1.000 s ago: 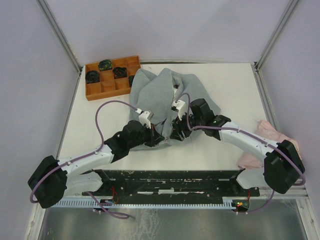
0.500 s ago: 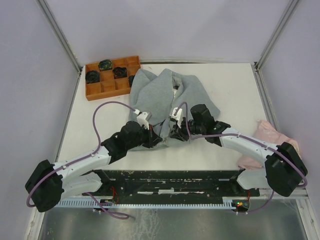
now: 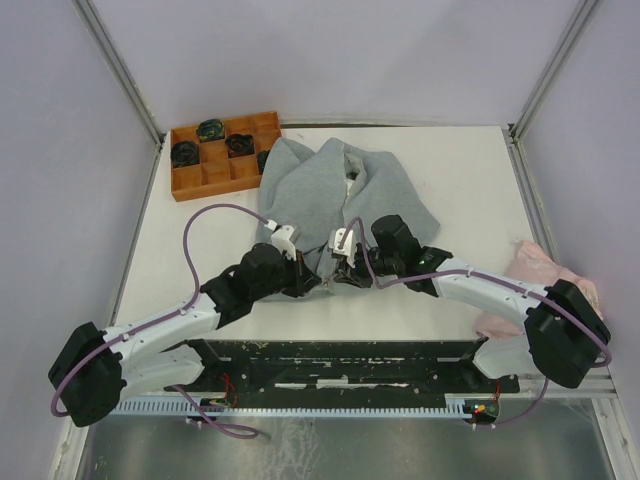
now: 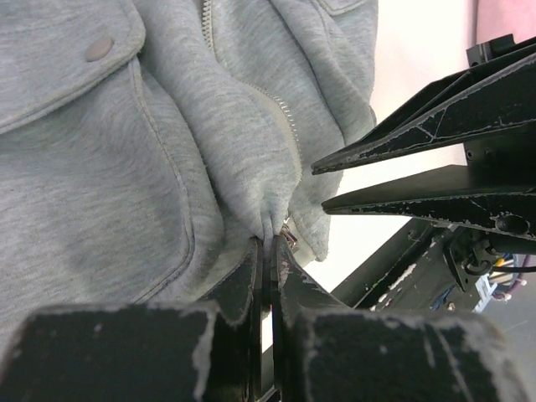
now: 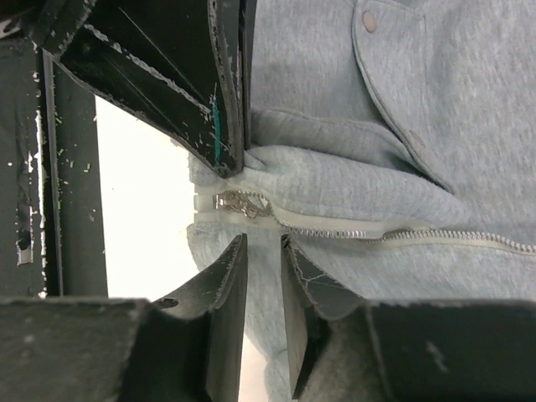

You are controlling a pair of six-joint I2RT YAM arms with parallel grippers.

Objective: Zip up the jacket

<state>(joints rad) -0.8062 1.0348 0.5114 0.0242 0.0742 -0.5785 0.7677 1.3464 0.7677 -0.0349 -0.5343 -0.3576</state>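
Observation:
The light grey jacket (image 3: 330,185) lies spread on the white table, its hem toward the arms. My left gripper (image 4: 270,243) is shut on a pinch of the jacket's hem just beside the zipper's lower end. The metal zipper slider (image 5: 243,203) sits at the bottom of the zipper, whose teeth (image 5: 435,237) run off to the right. My right gripper (image 5: 263,243) stands open by a narrow gap, its tips just short of the slider, over the grey cloth and touching nothing that I can make out. In the top view the two grippers meet at the hem (image 3: 325,275).
An orange divided tray (image 3: 222,152) with dark round objects stands at the back left, touching the jacket's shoulder. A pale pink cloth (image 3: 545,270) lies at the right edge. A black rail (image 3: 350,360) runs along the near edge.
My right gripper has moved left and nearer, down to the zipper's bottom end, and its jaws have narrowed. The left gripper keeps its hold on the hem.

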